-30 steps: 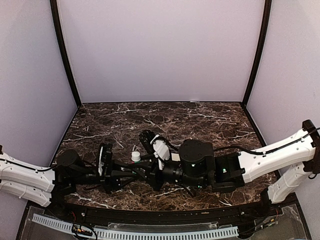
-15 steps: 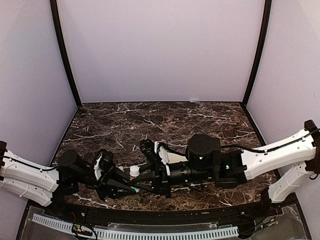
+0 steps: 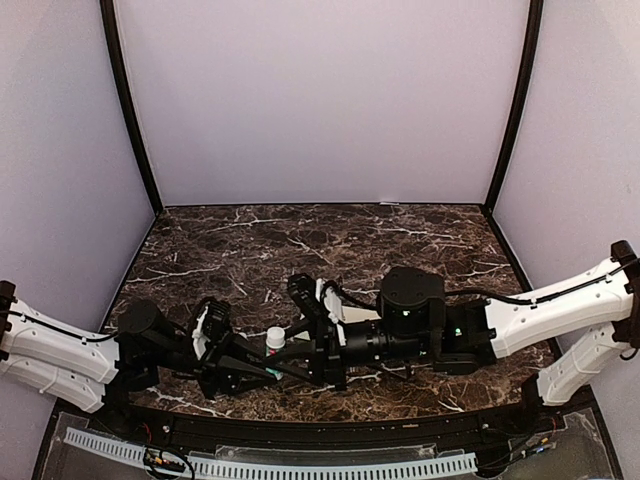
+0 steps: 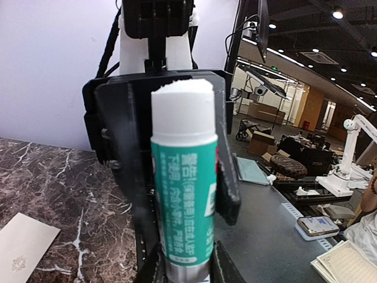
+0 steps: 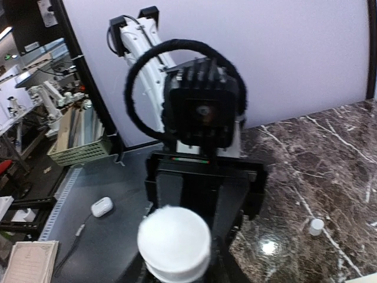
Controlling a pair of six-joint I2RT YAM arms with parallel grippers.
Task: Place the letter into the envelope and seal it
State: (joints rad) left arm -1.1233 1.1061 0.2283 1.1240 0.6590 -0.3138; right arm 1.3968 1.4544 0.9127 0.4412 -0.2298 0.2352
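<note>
A glue stick point(image 4: 182, 177) with a teal label, white top and silver base stands between my two grippers near the table's front middle point(image 3: 275, 340). My left gripper point(image 4: 185, 268) is shut on its silver base. My right gripper point(image 5: 177, 268) faces it from the other side, its fingers point(image 4: 228, 194) opening, with the white top point(image 5: 174, 239) low in its view. A corner of pale cream paper point(image 4: 20, 244), apparently the envelope, lies on the marble in the left wrist view. The letter is out of view.
A small white cap point(image 5: 317, 226) lies loose on the dark marble table point(image 3: 330, 240). The arms point(image 3: 520, 320) cross the front strip of the table. Lilac walls enclose the back and both sides.
Both grippers and the glue stick have shifted toward the near edge of the table. The left wrist has turned. The right arm followed it toward the near edge.
</note>
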